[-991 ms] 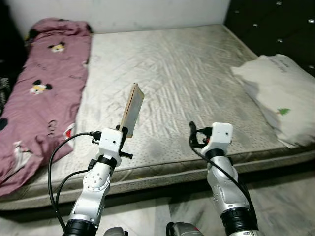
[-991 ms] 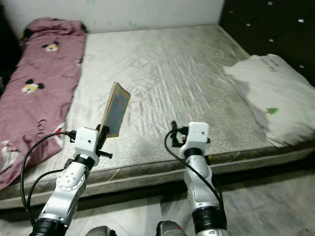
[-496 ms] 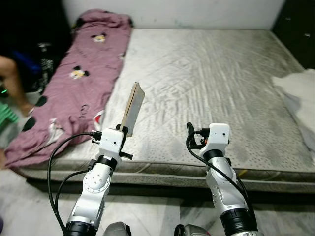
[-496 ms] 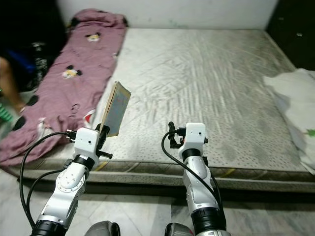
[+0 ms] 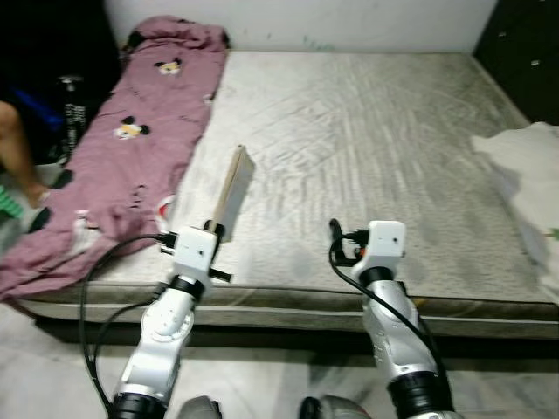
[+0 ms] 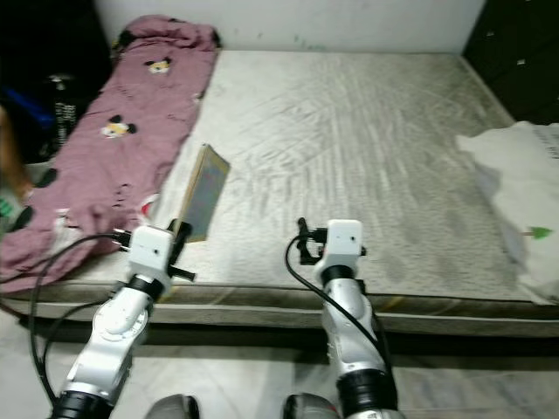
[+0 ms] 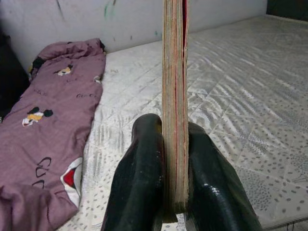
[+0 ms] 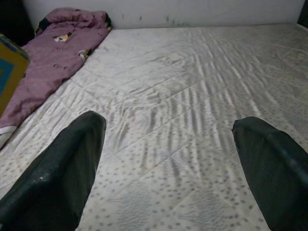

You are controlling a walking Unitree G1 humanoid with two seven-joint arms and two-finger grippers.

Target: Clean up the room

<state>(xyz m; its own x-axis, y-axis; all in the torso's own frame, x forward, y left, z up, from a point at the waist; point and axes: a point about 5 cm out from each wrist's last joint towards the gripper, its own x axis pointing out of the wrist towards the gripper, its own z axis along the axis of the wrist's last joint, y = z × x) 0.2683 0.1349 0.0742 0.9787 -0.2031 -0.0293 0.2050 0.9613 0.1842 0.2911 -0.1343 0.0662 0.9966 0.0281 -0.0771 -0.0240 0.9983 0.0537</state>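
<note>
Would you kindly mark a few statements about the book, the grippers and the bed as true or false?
1. The left gripper is shut on a thin book. True.
2. The book lies flat on the mattress. False: it stands on edge, held up between the fingers.
3. The right gripper is open with nothing between its fingers. True.
4. The maroon blanket lies on the robot's right side of the bed. False: it lies along the left side.
5. A white pillow sits at the right edge. True.
</note>
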